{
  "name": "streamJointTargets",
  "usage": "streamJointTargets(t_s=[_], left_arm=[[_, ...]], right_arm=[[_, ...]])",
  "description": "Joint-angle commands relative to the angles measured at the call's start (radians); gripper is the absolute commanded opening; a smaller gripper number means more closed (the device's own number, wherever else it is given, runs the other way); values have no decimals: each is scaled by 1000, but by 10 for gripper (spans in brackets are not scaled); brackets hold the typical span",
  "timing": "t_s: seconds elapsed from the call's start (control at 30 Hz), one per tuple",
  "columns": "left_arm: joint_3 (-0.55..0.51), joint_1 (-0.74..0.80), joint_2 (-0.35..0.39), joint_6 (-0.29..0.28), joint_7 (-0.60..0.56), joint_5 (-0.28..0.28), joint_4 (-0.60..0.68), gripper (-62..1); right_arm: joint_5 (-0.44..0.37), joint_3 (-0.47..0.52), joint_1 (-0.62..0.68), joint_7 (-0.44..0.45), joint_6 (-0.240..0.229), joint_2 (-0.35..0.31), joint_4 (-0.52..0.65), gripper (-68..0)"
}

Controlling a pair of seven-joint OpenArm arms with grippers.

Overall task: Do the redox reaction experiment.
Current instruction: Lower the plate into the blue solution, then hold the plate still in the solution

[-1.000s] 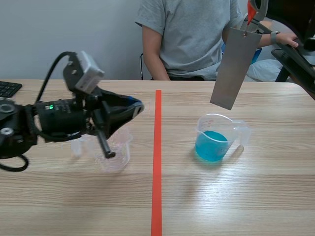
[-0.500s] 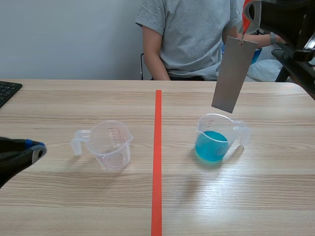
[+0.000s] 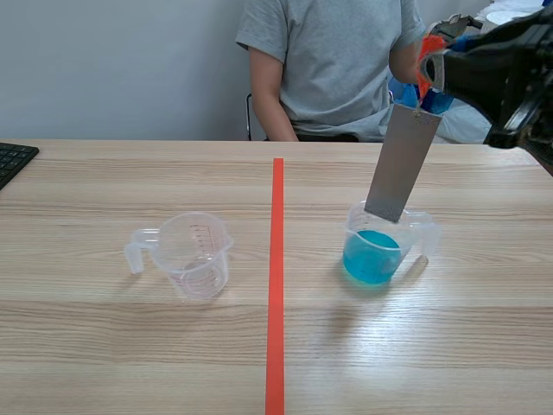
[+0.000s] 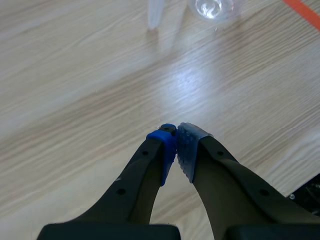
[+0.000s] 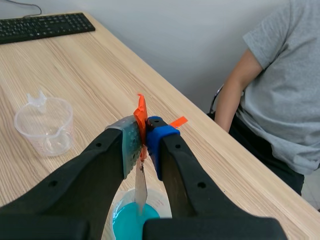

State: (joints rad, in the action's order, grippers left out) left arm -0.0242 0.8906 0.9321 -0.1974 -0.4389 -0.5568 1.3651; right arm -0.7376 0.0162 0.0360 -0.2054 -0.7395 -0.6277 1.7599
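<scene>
Over the tabletop (image 3: 130, 346) the metal strip (image 3: 400, 164) hung tilted, lower end at the mouth of the blue-liquid cup (image 3: 380, 246). Your right fingers (image 5: 131, 145) clamped it by its orange tab (image 5: 141, 112); you needed a slow, centred descent. Your left fingers (image 4: 165, 150) met, empty.

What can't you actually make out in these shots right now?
- Scene view: whether the metal strip touches the blue liquid; its end overlaps the rim of the cup, depth unclear.
- Right wrist view: same contact; the right gripper covers most of the cup.
- Left wrist view: the empty cup, cut off by the edge.
</scene>
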Motion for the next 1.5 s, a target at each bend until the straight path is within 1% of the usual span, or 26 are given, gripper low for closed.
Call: streamJointTargets(t_s=[0.0,0.13,0.3,0.33,0.43,0.53,0.7,1.0,1.33,1.47], left_arm=[[-13,24,-20,7,-13,-1,9,-562],[-50,92,-52,24,-13,-1,9,-562],[-69,126,-86,32,-5,0,8,-562],[-71,129,-90,45,-5,2,8,-562],[-77,129,-108,73,37,3,9,-562],[-78,129,-118,84,68,3,8,-562],[-78,129,-120,83,119,3,8,-562],[-78,129,-121,82,122,2,9,-562],[-78,129,-121,79,122,2,9,-562],[-78,129,-124,79,123,1,9,-562]], right_arm=[[7,-11,-17,36,-6,5,-2,-660],[39,-24,-17,41,-6,24,-18,-660],[92,-34,-19,78,-6,42,-51,-660],[104,-37,-20,84,-6,45,-60,-660],[142,-52,-22,114,-6,54,-86,-660],[184,-70,-23,151,-6,58,-112,-660],[246,-105,-44,212,-6,64,-167,-660],[351,-165,-90,301,-6,91,-273,-660],[414,-176,-100,310,-6,91,-287,-660],[421,-176,-100,312,-6,91,-299,-660]])
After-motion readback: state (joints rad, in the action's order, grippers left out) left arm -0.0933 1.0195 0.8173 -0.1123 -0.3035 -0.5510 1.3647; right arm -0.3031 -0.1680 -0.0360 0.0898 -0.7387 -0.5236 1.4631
